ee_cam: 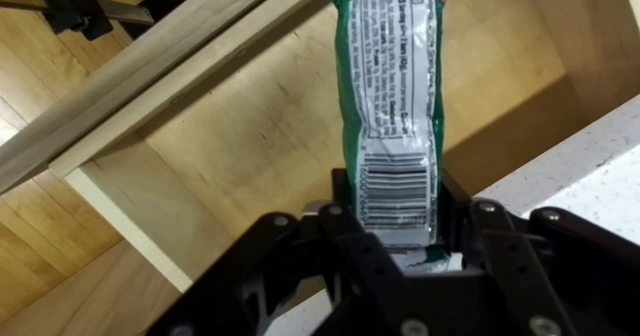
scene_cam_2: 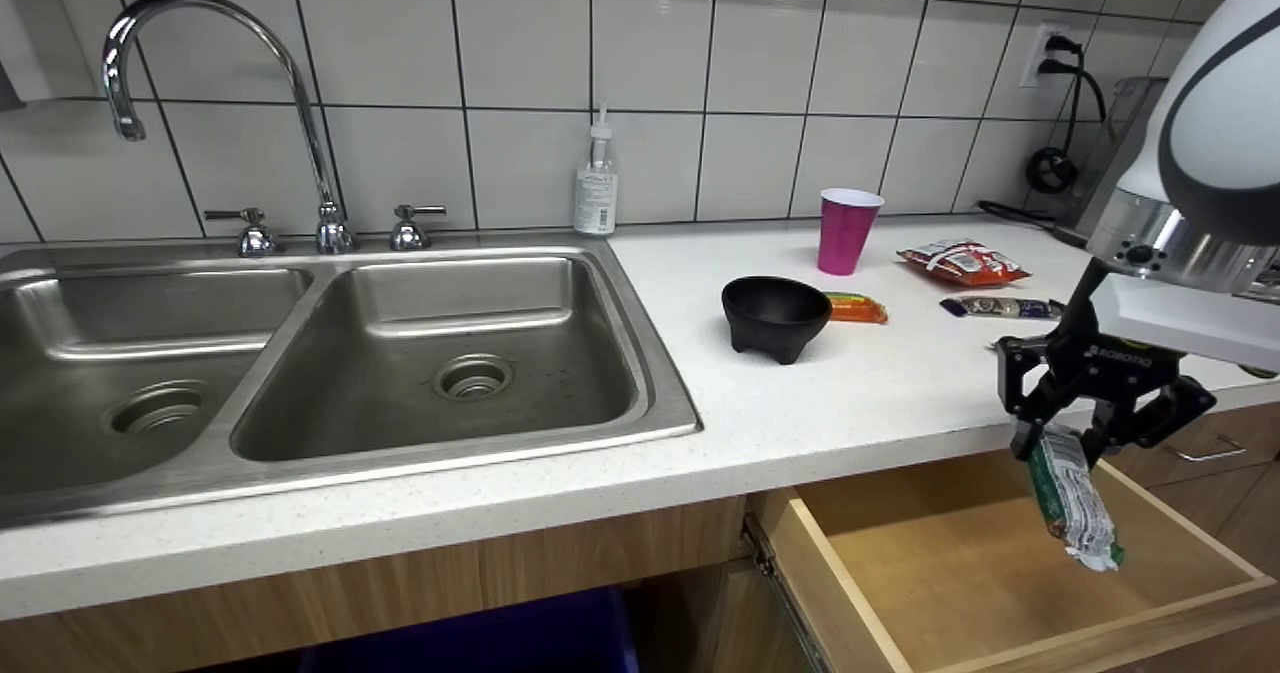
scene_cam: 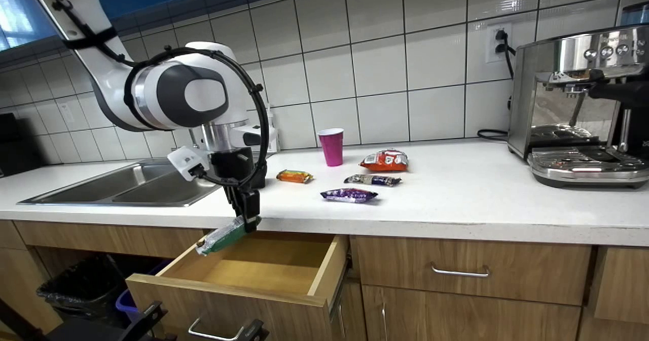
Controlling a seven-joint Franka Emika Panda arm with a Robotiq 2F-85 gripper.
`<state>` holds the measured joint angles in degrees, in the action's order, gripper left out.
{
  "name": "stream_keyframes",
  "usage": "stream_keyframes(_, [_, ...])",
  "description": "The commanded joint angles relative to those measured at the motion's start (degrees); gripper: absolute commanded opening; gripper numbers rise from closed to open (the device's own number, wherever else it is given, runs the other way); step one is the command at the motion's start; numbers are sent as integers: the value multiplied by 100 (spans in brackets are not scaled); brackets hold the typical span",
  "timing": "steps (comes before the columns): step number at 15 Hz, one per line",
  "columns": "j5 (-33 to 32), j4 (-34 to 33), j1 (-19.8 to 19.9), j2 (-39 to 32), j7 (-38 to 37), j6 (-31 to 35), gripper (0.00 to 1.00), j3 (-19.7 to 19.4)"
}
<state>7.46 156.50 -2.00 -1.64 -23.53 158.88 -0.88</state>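
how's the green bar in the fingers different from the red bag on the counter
Colour: the green bar is green with a white printed panel; the red bag is red with white.
Shape: the green bar is long and narrow; the red bag is wider and puffier.
Pose: the green bar slants down from the fingers above the open drawer; the red bag lies on the counter.
Both have printed wrappers.
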Motion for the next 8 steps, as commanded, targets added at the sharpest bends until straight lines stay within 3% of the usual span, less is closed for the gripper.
stream_keyframes(1, [-75,166,68,-15,-542,292,31,-39])
stream_keyframes(2, [-24,167,75,-49,-583,308,68,-57])
stream_keyframes(3, [10,160,82,-94,-642,342,69,-80])
stream_keyframes(7, [85,76,106,-313,-803,511,97,-178])
stream_keyframes(8, [121,65,107,-347,-828,538,100,-198])
